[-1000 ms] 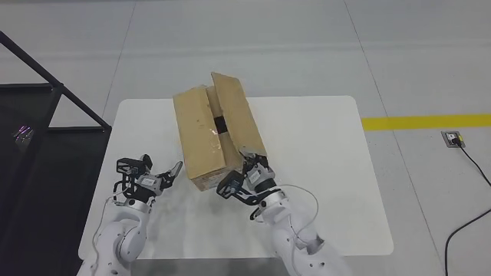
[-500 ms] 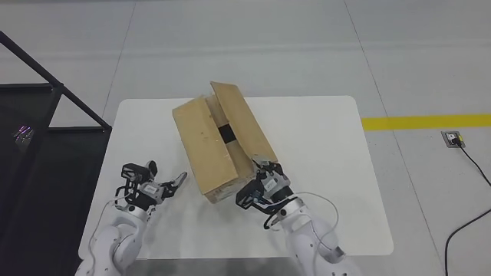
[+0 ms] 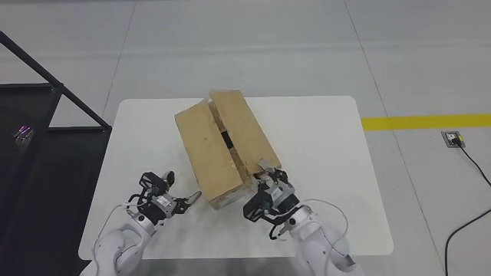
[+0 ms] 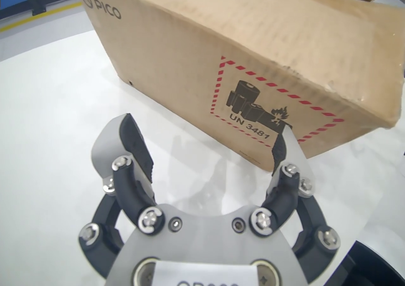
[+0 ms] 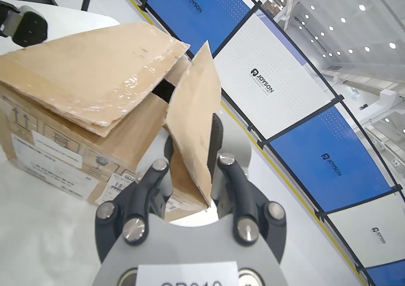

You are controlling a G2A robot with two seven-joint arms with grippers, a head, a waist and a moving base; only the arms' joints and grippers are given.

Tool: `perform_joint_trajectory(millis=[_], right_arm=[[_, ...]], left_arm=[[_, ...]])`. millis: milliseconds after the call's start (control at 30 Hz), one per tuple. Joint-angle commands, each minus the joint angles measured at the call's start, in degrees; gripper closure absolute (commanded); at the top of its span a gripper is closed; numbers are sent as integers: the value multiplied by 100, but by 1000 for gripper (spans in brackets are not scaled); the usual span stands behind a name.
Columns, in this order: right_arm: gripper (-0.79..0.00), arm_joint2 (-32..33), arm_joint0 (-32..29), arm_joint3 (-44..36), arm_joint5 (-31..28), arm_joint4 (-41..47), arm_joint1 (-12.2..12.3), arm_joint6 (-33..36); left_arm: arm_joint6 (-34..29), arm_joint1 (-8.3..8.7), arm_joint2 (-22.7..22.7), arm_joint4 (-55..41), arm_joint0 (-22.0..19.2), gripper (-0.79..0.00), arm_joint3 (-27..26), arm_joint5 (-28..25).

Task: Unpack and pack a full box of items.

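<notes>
Saw matt brown corrugated cardboard on the box (image 3: 211, 149), rough and frayed at its corners. Noted glossy, wrinkled clear tape (image 5: 126, 91) over one lid panel (image 5: 95, 68) and white paper labels (image 5: 57, 154) on an end wall. Saw bare matt board, raw-edged, on the flap (image 5: 193, 100) pinched in the right gripper (image 5: 193, 135). Found satin grey metal with shiny screws on the left gripper (image 4: 205, 129), and ribbed matt black pads (image 4: 136, 141). Saw a smooth white table (image 4: 63, 94), faintly reflective.
</notes>
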Motion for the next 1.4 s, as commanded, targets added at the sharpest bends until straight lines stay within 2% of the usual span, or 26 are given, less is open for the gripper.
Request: perform_joint_trajectory(millis=[0,467,567,900,967,1067,1167,1233,1367], right_arm=[[-785,74,-79,-78,-236,89,35,-210],[-785,703,-648,-573,-1589,756,315,-1799],[-785,838,-641,-540,-1615,1263,307,-1263],[-785,825,-656,-562,-1612,1279,308,-1241],[-785,788,-694,-642,-1767,1327,321,-1081],[-785,808,-720,-734,-2094,1803,323,-648],[-785,914,-678,-713,-2619,2762,316,61],[-785,1055,-621,-700,-2638,3492,298,563],[-785,1055,-621,-700,-2638,3492,298,563]], left_arm=[[-3,-8,84,22,-13,-785,-18,16],[-53,-50,600,252,-115,-785,-77,18],[-59,-58,678,288,-143,-785,-79,49],[-103,-85,857,131,-277,-785,-109,27],[-115,-91,894,107,-315,-785,-115,34],[-128,-101,956,65,-367,-785,-117,9],[-140,-107,1015,70,-410,-785,-119,-11],[-136,-107,1044,94,-428,-785,-118,-38],[-99,-85,983,104,-407,-785,-93,-118]])
